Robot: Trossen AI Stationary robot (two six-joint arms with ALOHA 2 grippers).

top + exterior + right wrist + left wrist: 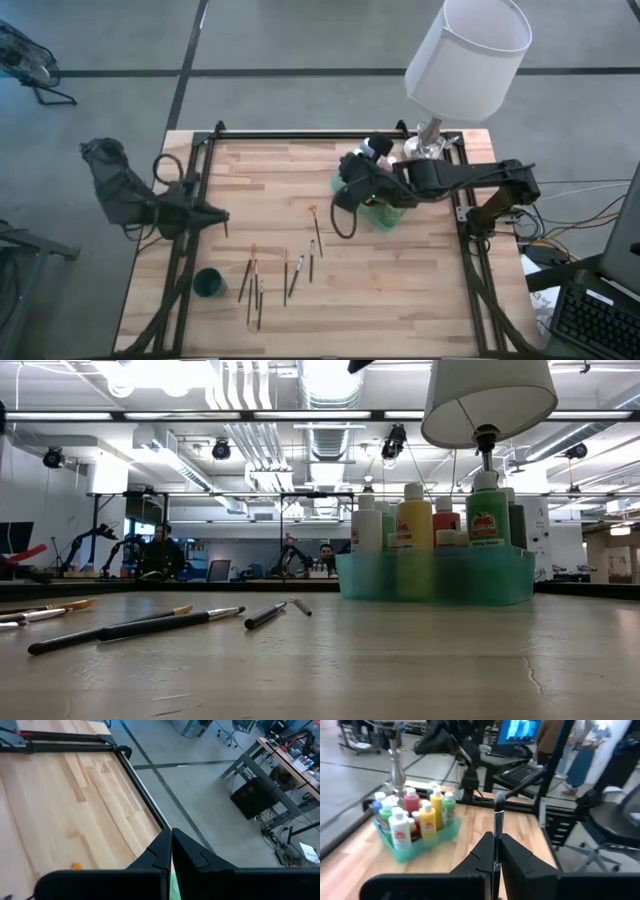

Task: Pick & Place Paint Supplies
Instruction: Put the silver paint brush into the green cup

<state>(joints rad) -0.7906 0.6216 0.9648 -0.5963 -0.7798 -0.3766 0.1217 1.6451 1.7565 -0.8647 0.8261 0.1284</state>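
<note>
A thin brush (pixel 496 827) is pinched between the closed fingers of the left gripper (pixel 496 851), its dark bristle tip sticking out beyond the fingertips. In the high view the left gripper (pixel 215 216) is held at the table's 9 o'clock edge, with the arm folded back outside the frame rail and the fingers aimed inward across the wood. The paint bottles (pixel 415 817) are packed upright in a green tray (pixel 383 217) at about 2 o'clock on the table (pixel 400 290), beside the lamp (pixel 462 60). More brushes (pixel 256 283) are scattered flat on the wood around 7 o'clock, with one orange-tipped brush (pixel 316 228) lying nearer the centre. A small dark green cup (pixel 209 283) stands at 8 o'clock, near the table's left edge. The right gripper (pixel 171 851) is seen with its fingers pressed together and nothing between them; its arm is stretched in from 3 o'clock, wrist held over the tray.
</note>
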